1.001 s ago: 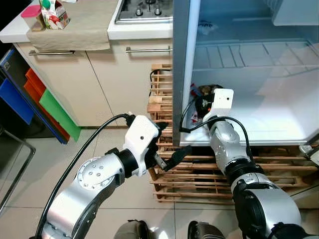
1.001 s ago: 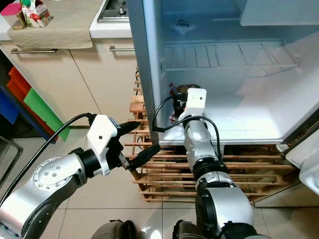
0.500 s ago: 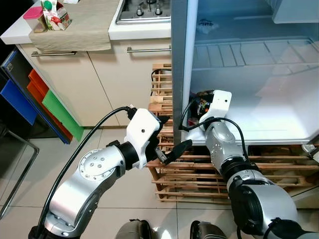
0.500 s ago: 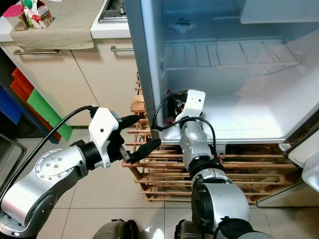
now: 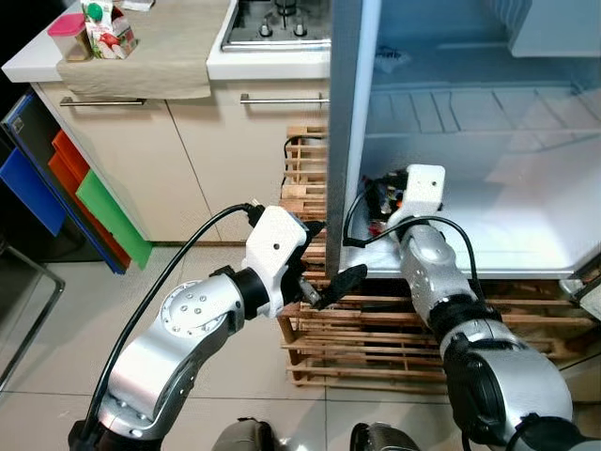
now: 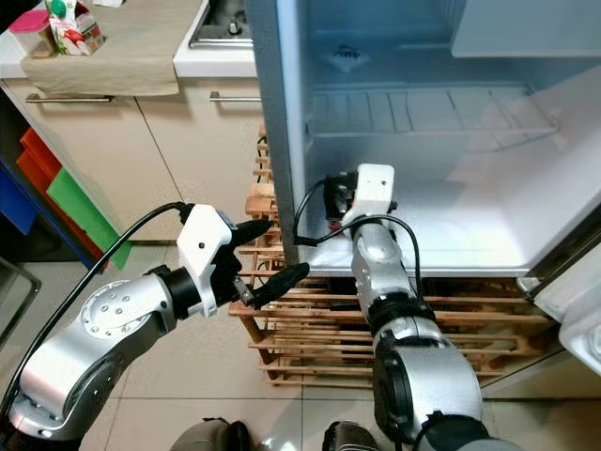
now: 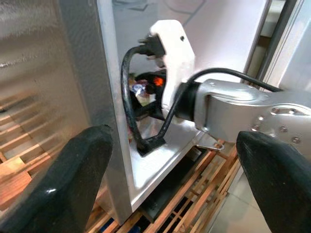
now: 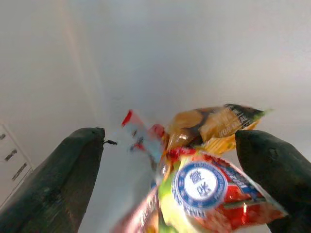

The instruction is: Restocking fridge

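Here the right arm is stretched forward into the open fridge, its right gripper held low over the white fridge floor with the jaws spread wide apart around several snack packets, one red and yellow with a blue round label; whether any packet is touched cannot be told. The left arm is bent across the body, the left gripper held with jaws apart beside the fridge's outer wall, above a wooden pallet.
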Controlling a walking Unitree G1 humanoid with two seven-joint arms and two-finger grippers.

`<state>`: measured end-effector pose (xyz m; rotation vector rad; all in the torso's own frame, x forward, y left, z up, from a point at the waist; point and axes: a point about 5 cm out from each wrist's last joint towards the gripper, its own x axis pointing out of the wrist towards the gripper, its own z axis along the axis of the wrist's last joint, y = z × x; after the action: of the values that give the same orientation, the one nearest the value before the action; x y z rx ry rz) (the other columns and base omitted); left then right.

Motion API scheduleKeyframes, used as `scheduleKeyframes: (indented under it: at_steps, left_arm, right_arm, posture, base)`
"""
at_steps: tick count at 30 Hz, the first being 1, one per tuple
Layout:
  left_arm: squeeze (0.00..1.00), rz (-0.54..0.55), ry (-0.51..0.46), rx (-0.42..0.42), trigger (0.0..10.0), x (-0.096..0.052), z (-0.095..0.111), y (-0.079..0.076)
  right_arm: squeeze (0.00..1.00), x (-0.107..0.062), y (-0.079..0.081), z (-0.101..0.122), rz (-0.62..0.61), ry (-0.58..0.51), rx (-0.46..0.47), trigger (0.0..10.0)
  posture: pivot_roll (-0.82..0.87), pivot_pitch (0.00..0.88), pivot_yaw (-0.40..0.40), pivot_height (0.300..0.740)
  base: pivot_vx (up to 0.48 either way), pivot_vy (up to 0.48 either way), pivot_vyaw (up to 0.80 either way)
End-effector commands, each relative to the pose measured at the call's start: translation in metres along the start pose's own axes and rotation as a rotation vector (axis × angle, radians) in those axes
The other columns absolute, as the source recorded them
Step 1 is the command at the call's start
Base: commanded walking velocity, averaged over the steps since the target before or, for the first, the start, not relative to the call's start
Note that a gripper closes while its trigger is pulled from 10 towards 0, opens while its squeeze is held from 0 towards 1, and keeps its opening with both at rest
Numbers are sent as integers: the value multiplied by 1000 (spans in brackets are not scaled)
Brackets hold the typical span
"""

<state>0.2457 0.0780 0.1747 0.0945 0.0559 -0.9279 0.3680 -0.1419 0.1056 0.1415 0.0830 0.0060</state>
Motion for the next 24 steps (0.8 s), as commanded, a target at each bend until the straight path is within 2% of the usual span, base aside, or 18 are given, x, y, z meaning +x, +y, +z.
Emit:
scheduleKeyframes:
  at_steps: [1, 4, 6, 10, 11, 13, 14, 18, 20, 23, 24]
  left_arm:
    - [0, 4, -5, 14, 10000, 0, 1, 4]
    - [0, 13, -5, 23, 10000, 3, 0, 9]
    - [0, 17, -7, 22, 10000, 4, 0, 10]
    - [0, 62, -30, 3, 10000, 9, 0, 18]
    - [0, 62, -30, 3, 10000, 9, 0, 18]
    - [0, 110, -58, -34, 10000, 10, 0, 23]
    - [0, 117, -64, -41, 10000, 11, -1, 24]
    - [0, 152, -75, -57, 10000, 14, -3, 27]
    - [0, 202, -92, -54, 10000, 14, -2, 31]
    - [0, 355, -105, -68, 10000, 4, -6, 43]
    - [0, 408, -103, -73, 10000, -1, -9, 47]
  right_arm:
    - [1000, -3, 1, 0, -9, 11, 113, 10000]
    - [1000, -13, 1, -7, -14, 34, 213, 10000]
    - [1000, -17, -1, -9, -15, 37, 224, 10000]
    - [1000, -33, -18, -10, -14, -7, 145, 10000]
    - [1000, -33, -18, -10, -14, -7, 145, 10000]
    - [1000, -45, -35, -1, 3, -43, 77, 10000]
    - [1000, -48, -38, 2, 5, -48, 59, 10000]
    - [1000, -53, -46, 8, -12, -56, 61, 10000]
    - [1000, -67, -45, 14, -11, -95, 57, 10000]
    - [1000, -97, -42, 10, 4, -108, -66, 10000]
    - [0, -108, -43, 7, -10, -106, -100, 10000]
  posture:
    - [65, 0, 32, 740]
    - [52, 0, 33, 740]
    - [46, 0, 35, 740]
    - [19, 0, 40, 740]
    - [19, 0, 40, 740]
    - [-1, 0, 41, 740]
    - [-5, 0, 42, 740]
    - [-24, 0, 37, 740]
    - [-27, 0, 24, 740]
    - [-34, 0, 14, 740]
    - [-34, 0, 13, 740]
  base:
    - [0, 0, 0]
    - [0, 0, 0]
    - [0, 0, 0]
    - [0, 0, 0]
    - [0, 0, 0]
    - [0, 0, 0]
    - [0, 0, 0]
    - [0, 0, 0]
    - [0, 0, 0]
    - [0, 0, 0]
    - [0, 0, 0]
